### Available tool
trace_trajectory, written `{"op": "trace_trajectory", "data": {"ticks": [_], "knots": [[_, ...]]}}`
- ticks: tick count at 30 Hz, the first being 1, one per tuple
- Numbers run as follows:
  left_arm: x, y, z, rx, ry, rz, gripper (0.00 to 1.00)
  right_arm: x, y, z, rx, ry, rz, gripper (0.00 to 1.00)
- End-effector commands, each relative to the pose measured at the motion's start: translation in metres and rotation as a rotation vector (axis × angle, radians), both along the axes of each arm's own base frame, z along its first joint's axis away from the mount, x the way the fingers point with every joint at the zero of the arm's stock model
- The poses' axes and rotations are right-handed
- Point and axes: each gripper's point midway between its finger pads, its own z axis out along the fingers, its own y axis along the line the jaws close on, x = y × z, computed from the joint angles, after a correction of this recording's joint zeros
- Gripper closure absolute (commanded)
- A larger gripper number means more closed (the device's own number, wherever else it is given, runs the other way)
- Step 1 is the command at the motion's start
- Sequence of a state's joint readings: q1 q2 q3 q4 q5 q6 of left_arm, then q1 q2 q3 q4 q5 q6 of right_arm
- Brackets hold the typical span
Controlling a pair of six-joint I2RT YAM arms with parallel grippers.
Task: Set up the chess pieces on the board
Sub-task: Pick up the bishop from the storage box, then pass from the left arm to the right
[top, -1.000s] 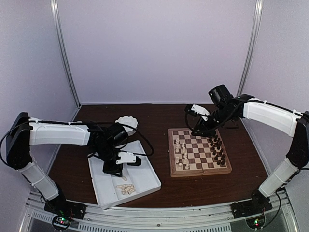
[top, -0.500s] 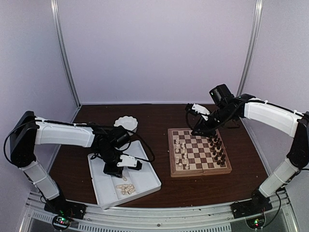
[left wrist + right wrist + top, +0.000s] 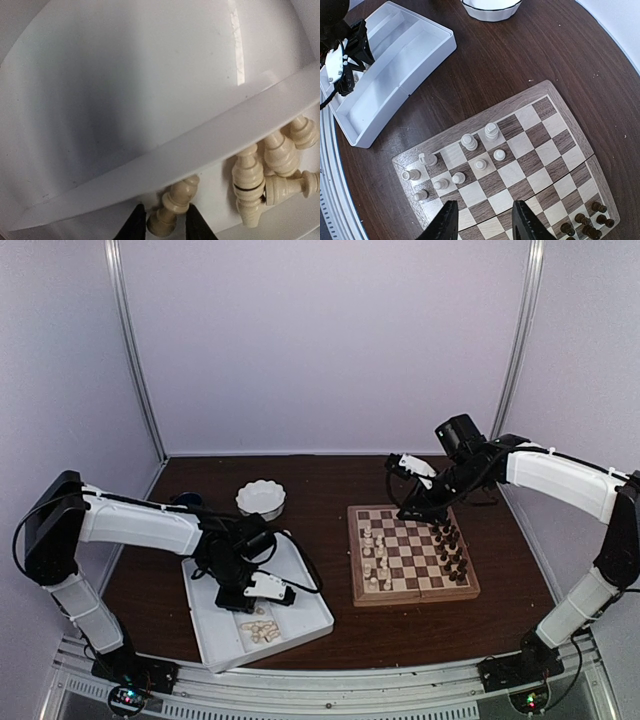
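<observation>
Seemingly, left hand [image 3: 165,226] pinches a smooth turned cream chessman [image 3: 173,206] in the glossy tray [image 3: 150,90]; right hand [image 3: 482,221] spread.

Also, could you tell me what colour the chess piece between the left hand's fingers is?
Cream; the chess piece shows best in the left wrist view.

A robot lab cell: plain white panels [image 3: 330,340] and metal posts [image 3: 135,350] behind the fingers [image 3: 445,222] enclose the dark surface [image 3: 330,480].
</observation>
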State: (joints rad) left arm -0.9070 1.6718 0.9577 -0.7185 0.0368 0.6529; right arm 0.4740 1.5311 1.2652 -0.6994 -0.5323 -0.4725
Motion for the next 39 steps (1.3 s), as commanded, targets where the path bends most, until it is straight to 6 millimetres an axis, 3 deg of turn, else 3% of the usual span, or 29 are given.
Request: {"op": "trace_trajectory", "data": {"ticks": [1,5,11,19,24,29,34,39], "knots": [[-0.002,0.006,-0.009,0.03,0.0,0.018,0.77,-0.004,-0.002,0.003,0.016,0.005,0.004,0.6],[0.004,0.01,0.009,0.015,-0.058,0.063,0.86,-0.003,-0.003,0.007,0.024,-0.001,-0.001,0.6],[0.017,-0.001,0.069,-0.19,-0.182,0.16,0.89,-0.005,-0.003,0.03,0.049,-0.026,0.004,0.6],[0.037,-0.086,0.178,-0.787,-0.165,0.261,0.88,-0.02,0.03,0.09,0.177,0.017,0.125,0.55],[0.036,-0.142,0.23,-0.998,0.03,0.226,0.87,-0.032,0.063,0.12,0.24,0.056,0.199,0.54],[0.047,-0.164,0.236,-1.039,0.09,0.244,0.87,-0.055,0.091,0.13,0.278,0.097,0.312,0.53],[0.056,-0.152,0.237,-1.132,0.12,0.311,0.87,-0.08,0.107,0.117,0.235,0.123,0.41,0.5],[0.048,-0.145,0.242,-1.172,0.135,0.286,0.86,-0.09,0.123,0.108,0.205,0.143,0.446,0.5]]}}
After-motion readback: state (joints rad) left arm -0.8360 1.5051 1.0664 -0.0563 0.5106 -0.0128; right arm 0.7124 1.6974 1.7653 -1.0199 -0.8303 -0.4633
